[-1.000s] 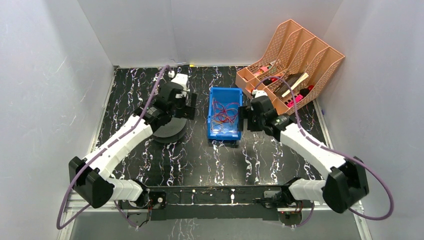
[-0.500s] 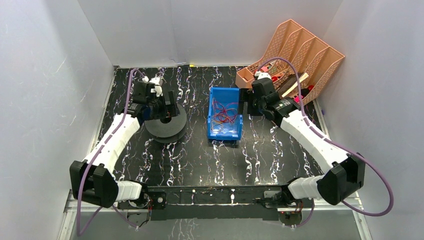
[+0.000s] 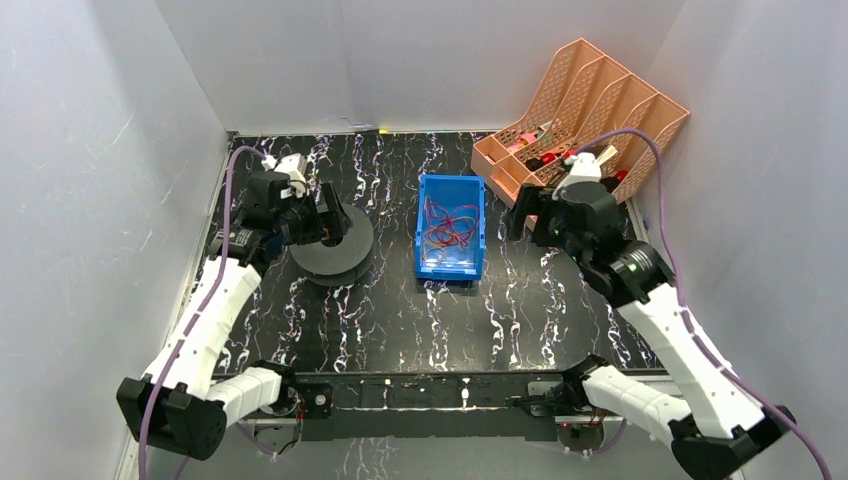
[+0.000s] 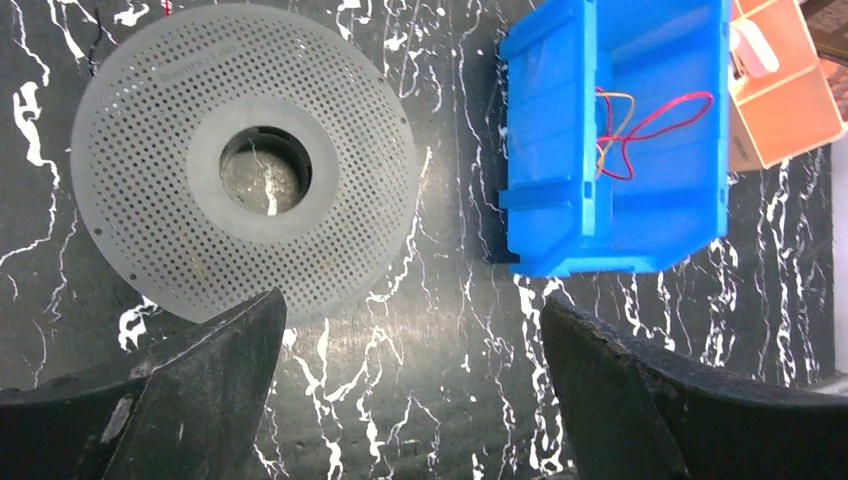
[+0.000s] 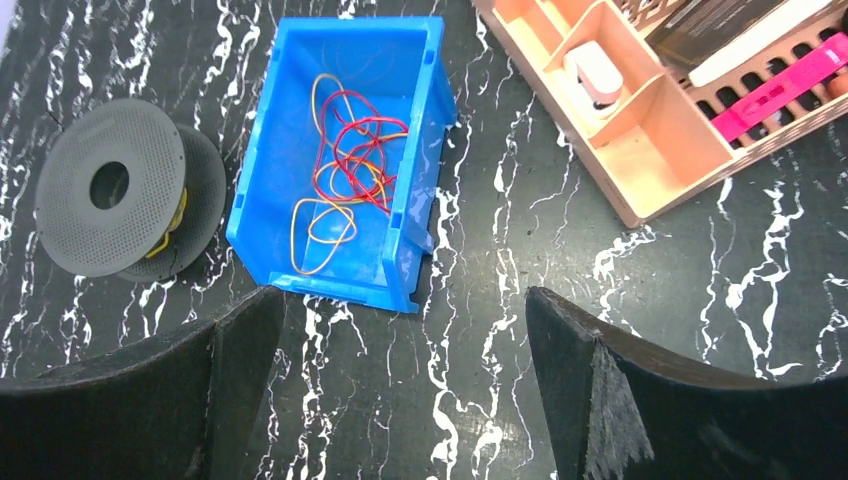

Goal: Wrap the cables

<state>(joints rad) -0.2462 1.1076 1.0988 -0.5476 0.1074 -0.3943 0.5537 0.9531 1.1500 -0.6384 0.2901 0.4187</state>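
Note:
Thin red and yellow cables [image 3: 449, 227] lie tangled in a blue bin [image 3: 424, 251] at the table's middle; they also show in the right wrist view [image 5: 345, 170] and the left wrist view [image 4: 628, 135]. A dark perforated spool [image 3: 337, 262] stands left of the bin, also in the left wrist view [image 4: 240, 160], with a bit of yellow cable on it [image 5: 172, 225]. My left gripper [image 3: 330, 212] is open and empty above the spool. My right gripper [image 3: 520, 215] is open and empty, raised to the right of the bin.
An orange file rack [image 3: 640, 120] with pink and dark items stands at the back right, close behind the right gripper. White walls enclose the black marbled table [image 3: 420, 320].
The left gripper has shifted a little to the left, above the spool. The right arm has risen and swung right, away from the bin toward the rack.

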